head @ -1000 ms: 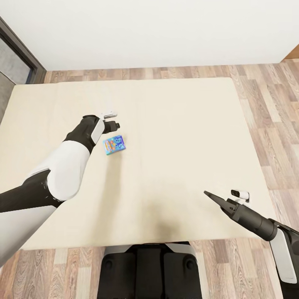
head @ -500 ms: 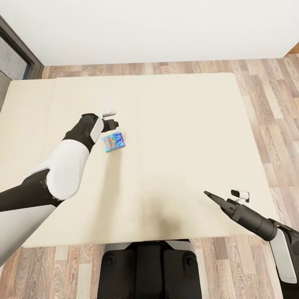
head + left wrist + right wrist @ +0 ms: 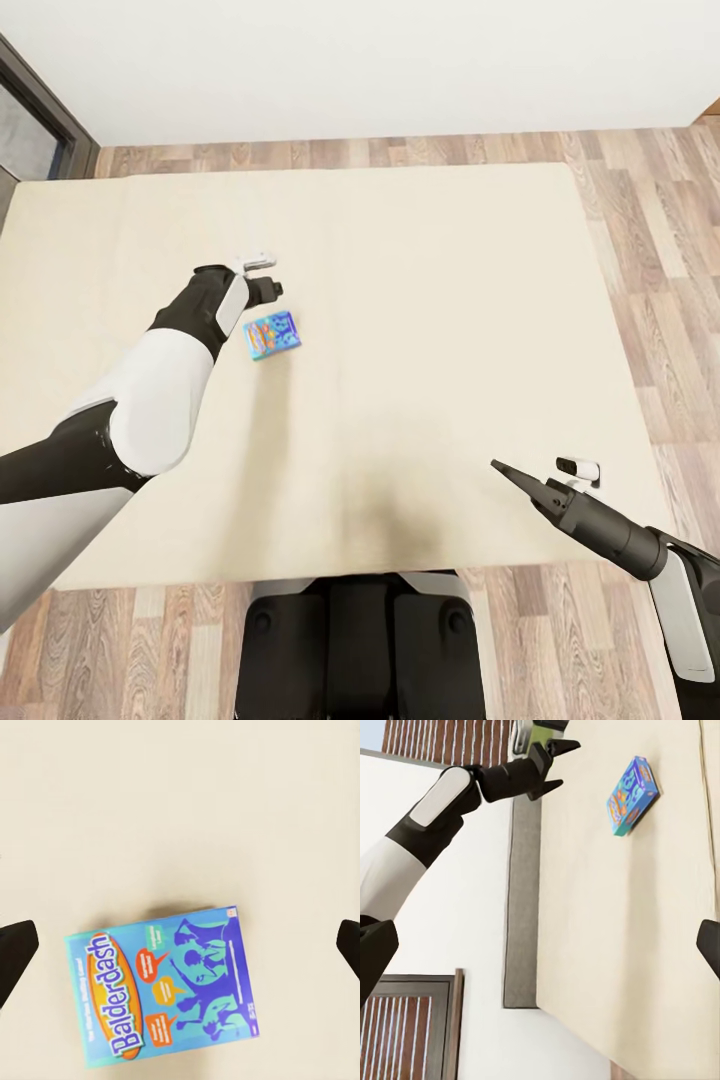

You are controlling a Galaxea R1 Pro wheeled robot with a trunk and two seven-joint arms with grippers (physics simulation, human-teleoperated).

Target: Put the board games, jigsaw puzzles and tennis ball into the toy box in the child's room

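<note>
One small blue board game on bed, left tool spread above it, right tool seemingly spread.

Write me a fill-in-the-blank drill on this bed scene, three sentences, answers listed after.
1. The small blue board game lies flat on the beige ______.
2. The title printed on its lid reads ______.
3. The left hand hangs above the bed near the game, its fingers ______ and holding nothing.

Missing words: bed; Balderdash; open
</note>
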